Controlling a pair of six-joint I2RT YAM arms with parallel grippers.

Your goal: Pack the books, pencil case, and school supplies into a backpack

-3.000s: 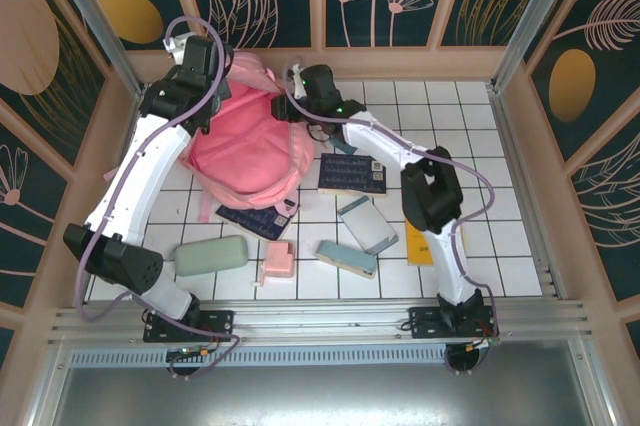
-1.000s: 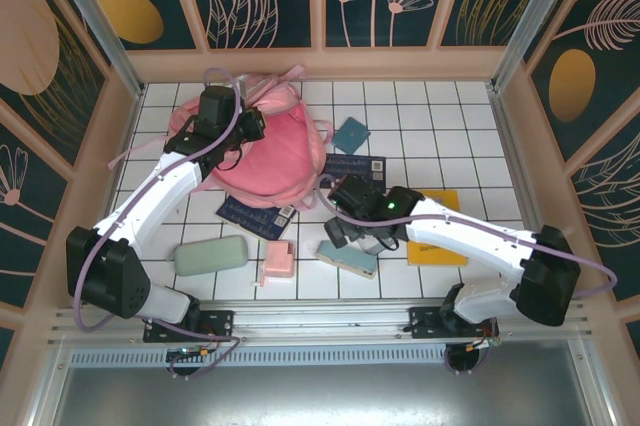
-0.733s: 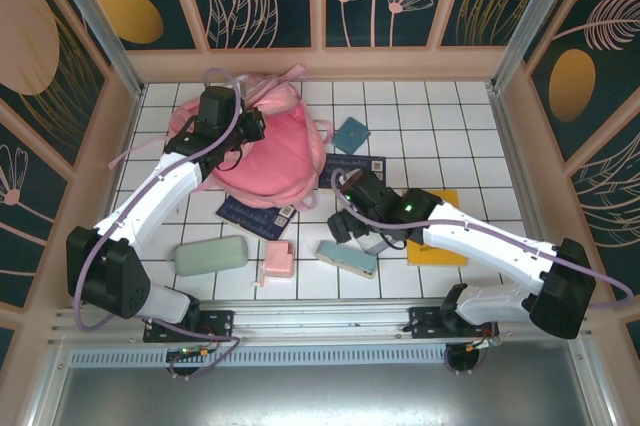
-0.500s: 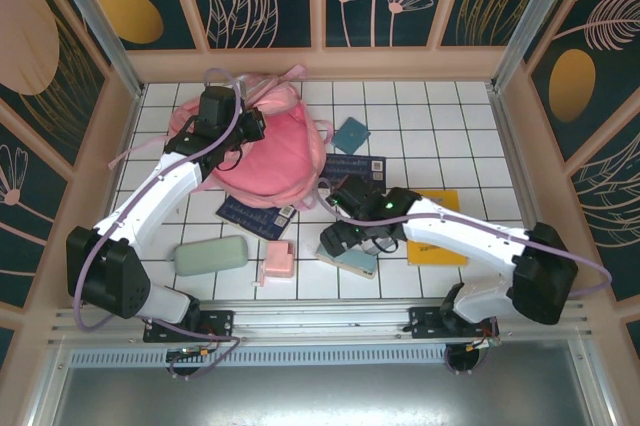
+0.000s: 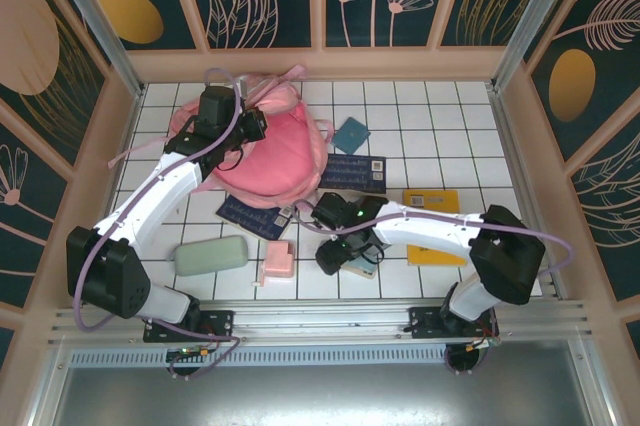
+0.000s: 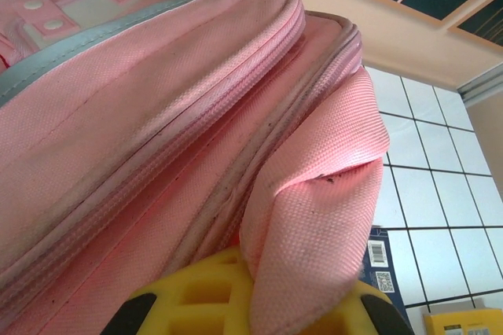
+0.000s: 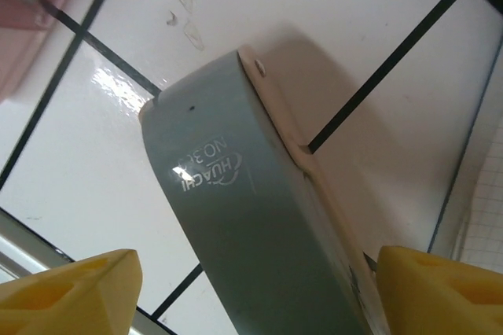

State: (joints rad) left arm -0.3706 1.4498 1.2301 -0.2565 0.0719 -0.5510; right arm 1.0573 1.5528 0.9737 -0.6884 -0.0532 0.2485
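Backpack (image 5: 268,151) flap hold, case pickup pending

Lying at the far left of the tiled table (image 5: 450,116), pinched at a fold of pink fabric by the left gripper (image 5: 252,128), clamped tight on it; probably lifting the flap to open the mouth for loading. Interior hidden; contents impossible to tell. Outside on the tiles: pencil case (image 5: 211,255), pink block (image 5: 277,262), a navy book (image 5: 255,216) against the bag's near edge, a second navy book (image 5: 352,173) to its right, teal book (image 5: 351,134), yellow-orange book (image 5: 432,202) partly under the right arm (image 5: 440,231). Low over the grey-blue case (image 7: 236,193), right gripper (image 7: 255,284) spread, one finger either side, not yet squeezing; judged ready to close and carry toward the bag
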